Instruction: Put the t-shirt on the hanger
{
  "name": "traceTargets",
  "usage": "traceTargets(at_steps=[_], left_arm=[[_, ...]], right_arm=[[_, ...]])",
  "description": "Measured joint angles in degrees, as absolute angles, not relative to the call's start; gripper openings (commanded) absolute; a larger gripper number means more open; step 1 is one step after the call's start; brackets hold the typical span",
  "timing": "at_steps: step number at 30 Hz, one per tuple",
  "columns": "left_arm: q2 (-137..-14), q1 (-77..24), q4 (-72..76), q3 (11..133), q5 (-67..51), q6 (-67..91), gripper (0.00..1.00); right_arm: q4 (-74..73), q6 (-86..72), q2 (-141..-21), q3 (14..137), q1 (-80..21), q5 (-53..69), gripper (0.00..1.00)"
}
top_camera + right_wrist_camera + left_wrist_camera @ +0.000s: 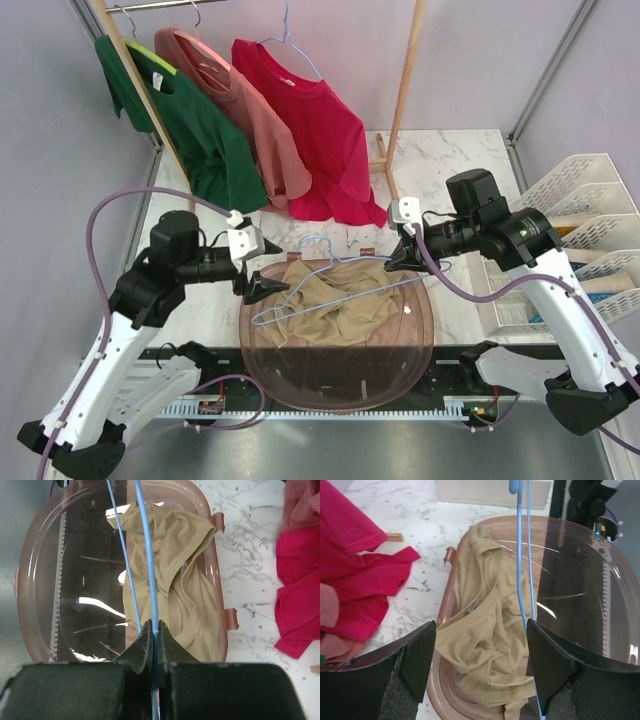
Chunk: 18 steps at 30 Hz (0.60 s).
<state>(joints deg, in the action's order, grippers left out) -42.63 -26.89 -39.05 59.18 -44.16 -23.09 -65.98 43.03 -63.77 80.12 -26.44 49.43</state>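
The tan t-shirt (335, 305) lies crumpled in the far part of a translucent pink tub (405, 365). The light-blue wire hanger (345, 283) hangs slanted over the shirt, its hook (314, 241) pointing away from the arms. My right gripper (402, 256) is shut on the hanger's right end; in the right wrist view the pads (156, 632) pinch the blue wire (148, 555) above the t-shirt (187, 580). My left gripper (262, 288) stands open at the tub's left rim by the hanger's left tip. In its view its jaws (482, 665) frame the t-shirt (480, 635), with the wire (520, 555) next to the right finger.
A wooden rack at the back carries a green shirt (205, 135), a salmon shirt (255, 115) and a red shirt (320, 130) on hangers, reaching down to the marble table (450, 165). White slatted baskets (585, 215) stand at the right edge.
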Motion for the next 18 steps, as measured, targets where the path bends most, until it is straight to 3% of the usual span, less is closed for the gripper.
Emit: traceTargets(at_steps=[7, 10, 11, 13, 14, 15, 17, 18], left_arm=[[-49.39, -28.91, -38.87, 59.07, -49.82, -23.00, 0.70], [-51.35, -30.79, -38.04, 58.46, -51.13, -21.65, 0.55], [-51.51, -31.33, -37.45, 58.11, -51.37, -20.99, 0.37], [-51.55, -32.14, -36.58, 57.45, -51.55, -19.35, 0.09], [-51.55, -32.51, -35.81, 57.04, -51.40, -18.61, 0.02], [-51.55, -32.73, -35.29, 56.75, -51.27, -17.91, 0.02], [-51.72, -32.95, -34.52, 56.40, -50.72, -16.82, 0.02], [-51.83, -32.99, -34.24, 56.38, -50.39, -16.25, 0.02]], right_arm=[[-60.29, 39.22, -62.89, 78.63, -29.10, 48.34, 0.03], [-58.08, 37.67, -62.06, 77.41, -29.58, 47.46, 0.03], [-57.34, 37.19, -61.82, 77.14, -29.76, 47.18, 0.04], [-56.14, 36.38, -61.34, 76.82, -30.15, 46.57, 0.28], [-55.66, 35.79, -61.06, 76.55, -30.24, 46.44, 0.45], [-55.11, 35.18, -60.75, 76.27, -30.28, 46.33, 0.64], [-54.19, 34.11, -60.20, 75.88, -30.39, 46.13, 0.83], [-53.78, 33.65, -59.90, 75.66, -30.46, 45.93, 0.87]])
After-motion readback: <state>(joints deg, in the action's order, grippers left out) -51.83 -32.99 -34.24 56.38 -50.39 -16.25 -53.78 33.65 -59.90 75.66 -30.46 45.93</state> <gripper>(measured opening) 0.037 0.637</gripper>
